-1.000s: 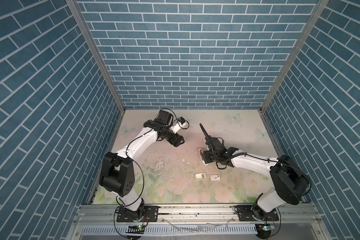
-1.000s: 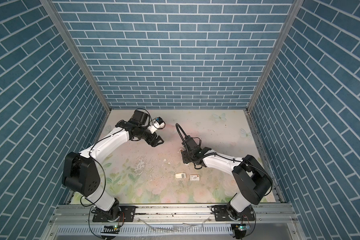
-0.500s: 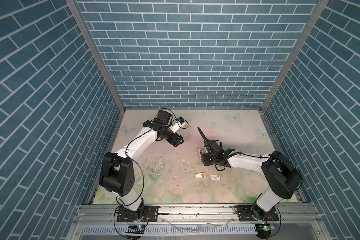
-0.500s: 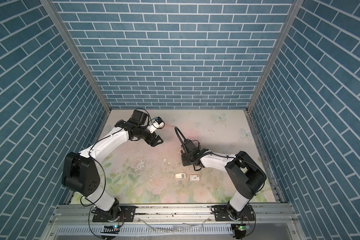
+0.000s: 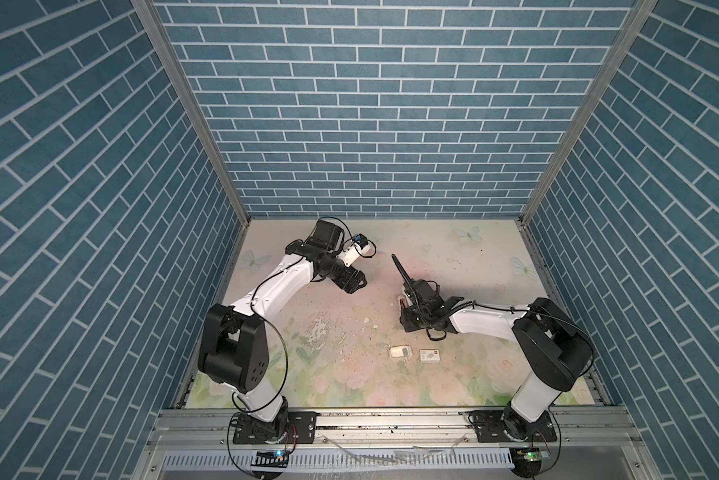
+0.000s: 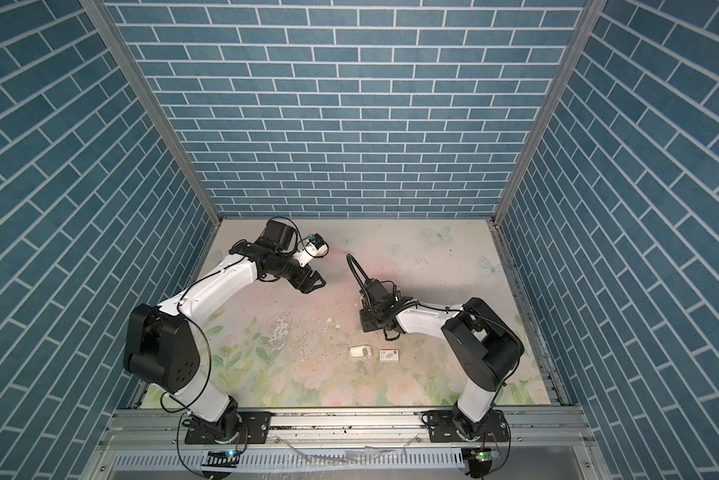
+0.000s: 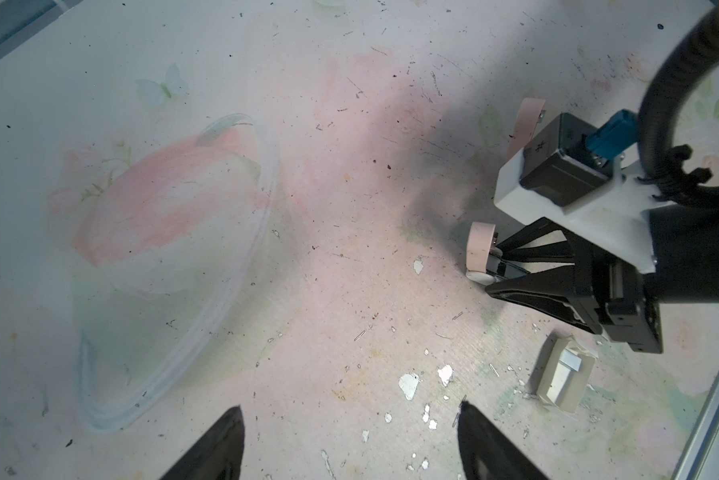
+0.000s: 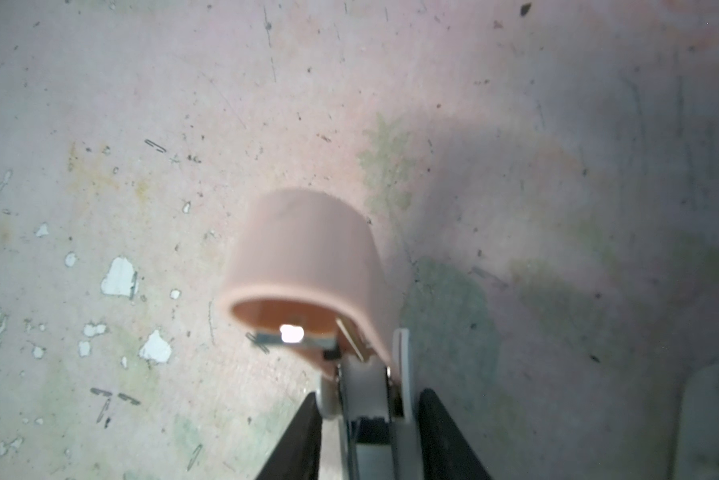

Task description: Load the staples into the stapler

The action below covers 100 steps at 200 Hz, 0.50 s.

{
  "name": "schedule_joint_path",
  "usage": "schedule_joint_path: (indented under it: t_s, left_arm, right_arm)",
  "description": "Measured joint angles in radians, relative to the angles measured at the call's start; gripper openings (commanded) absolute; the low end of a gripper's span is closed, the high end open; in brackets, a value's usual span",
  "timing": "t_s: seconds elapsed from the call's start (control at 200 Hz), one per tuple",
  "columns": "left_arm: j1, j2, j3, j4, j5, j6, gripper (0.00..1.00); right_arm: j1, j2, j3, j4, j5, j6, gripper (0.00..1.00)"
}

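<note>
Upper left of centre on the desk (image 5: 453, 257), the left gripper (image 5: 357, 284) hovers with its jaws apart, holding nothing. Right of centre, the right gripper (image 5: 405, 305) is part open around the pink stapler (image 8: 304, 257), which is hinged open. Below it, the staples (image 5: 402, 351) lie in an open white tray (image 5: 393, 353), just beside a red-marked box (image 5: 429, 356).
</note>
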Motion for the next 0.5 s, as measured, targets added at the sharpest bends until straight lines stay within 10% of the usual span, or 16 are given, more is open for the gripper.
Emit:
schedule_joint_path:
  t_s: [0.5]
  left_arm:
    - [0.003, 0.0, 0.0, 0.0, 0.0, 0.0, 0.82]
  right_arm:
    - [0.0, 0.023, 0.033, 0.006, 0.005, 0.003, 0.42]
